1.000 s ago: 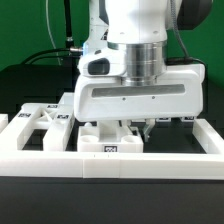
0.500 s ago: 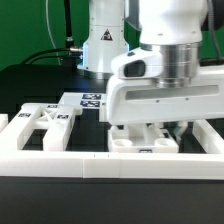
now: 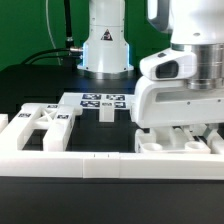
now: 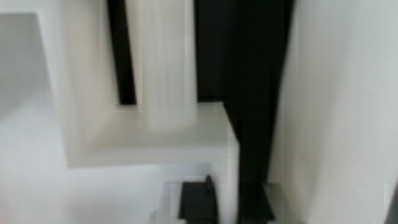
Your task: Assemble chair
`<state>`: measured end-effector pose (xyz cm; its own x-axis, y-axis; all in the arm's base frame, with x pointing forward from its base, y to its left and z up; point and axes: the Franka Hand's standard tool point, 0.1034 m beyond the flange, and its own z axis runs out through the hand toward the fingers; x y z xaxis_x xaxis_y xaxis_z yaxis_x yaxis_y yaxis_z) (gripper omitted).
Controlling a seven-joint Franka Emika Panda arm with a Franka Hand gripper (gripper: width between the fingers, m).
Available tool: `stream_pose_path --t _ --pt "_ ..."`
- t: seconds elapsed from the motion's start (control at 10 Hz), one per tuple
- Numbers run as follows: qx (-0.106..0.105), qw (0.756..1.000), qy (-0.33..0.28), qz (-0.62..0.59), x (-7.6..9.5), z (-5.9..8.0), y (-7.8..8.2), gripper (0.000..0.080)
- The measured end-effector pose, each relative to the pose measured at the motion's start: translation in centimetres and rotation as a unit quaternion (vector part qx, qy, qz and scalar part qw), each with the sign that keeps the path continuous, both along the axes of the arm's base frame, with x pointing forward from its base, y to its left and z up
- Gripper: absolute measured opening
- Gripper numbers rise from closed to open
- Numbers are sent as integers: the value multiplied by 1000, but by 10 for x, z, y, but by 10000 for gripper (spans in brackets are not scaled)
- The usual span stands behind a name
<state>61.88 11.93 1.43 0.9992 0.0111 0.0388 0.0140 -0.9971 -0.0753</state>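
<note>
Claw (image 3: 192,130) closed tight, tips sunk among blocky matte white chair pieces (image 3: 160,144) near the black worktop's (image 3: 30,85) front edge, exterior view's right; any grip hidden. X-shaped chair part (image 3: 44,118) by the left edge. Black-and-white square tags on pieces and flat marker board (image 3: 100,100), unreadably small.

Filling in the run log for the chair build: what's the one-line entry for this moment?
gripper: shut, low, exterior view's right | chair part: beneath it, by rail; held: cannot tell | crossed part: exterior view's left, apart
</note>
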Motion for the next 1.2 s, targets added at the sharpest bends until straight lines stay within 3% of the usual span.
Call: stream_pose_path --t 0.3,0.4,0.6,0.7,0.8,0.9,1.0,1.2 --pt "-1 1000 0 0 1 3 -3 32" --pt "-4 1000 -2 -4 2 6 -8 123" --pt "-3 1000 -7 -7 7 24 -13 399" --pt "-2 1000 -13 -5 11 36 -14 399" --pt "-1 1000 -17 3 13 49 -19 572" --pt "-2 1000 -20 11 10 58 -28 630" --pt "-5 1000 -19 10 3 63 -38 630" --pt "-9 1000 -16 -4 -26 68 -52 646"
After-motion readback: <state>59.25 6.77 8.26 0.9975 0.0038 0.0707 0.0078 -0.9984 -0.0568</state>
